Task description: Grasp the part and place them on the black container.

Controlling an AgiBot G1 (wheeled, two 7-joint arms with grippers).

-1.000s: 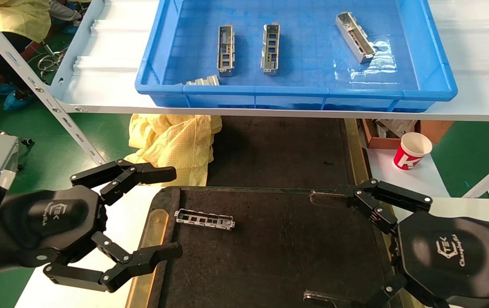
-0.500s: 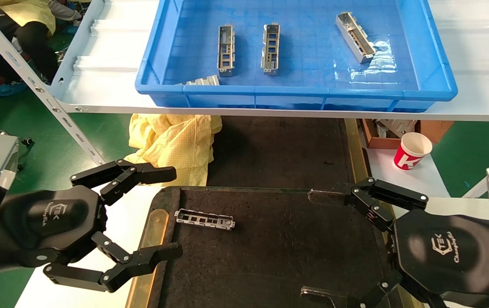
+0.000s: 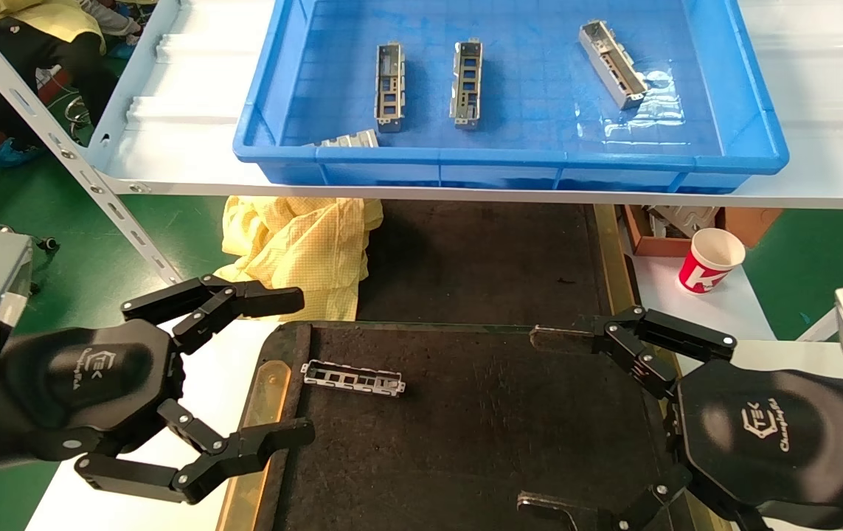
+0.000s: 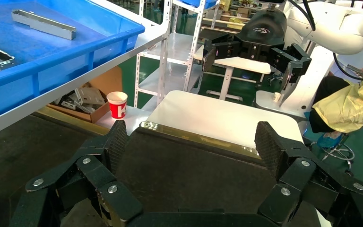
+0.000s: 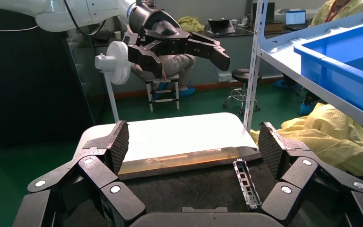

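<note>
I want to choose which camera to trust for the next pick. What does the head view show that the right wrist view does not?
Only the head view shows the four loose parts inside the blue bin and the red paper cup. Only the right wrist view shows the white fan behind the left hand. Both show the part lying on the black container, the yellow cloth, and both hands open, including the right hand.

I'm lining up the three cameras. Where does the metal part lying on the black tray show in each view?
Head view: the metal part lies flat on the black tray, near its left side strip.
Left wrist view: not in it; only the tray shows.
Right wrist view: the part lies on the tray, near the far brass-coloured strip.
Shared landmark: the blue bin.
</note>
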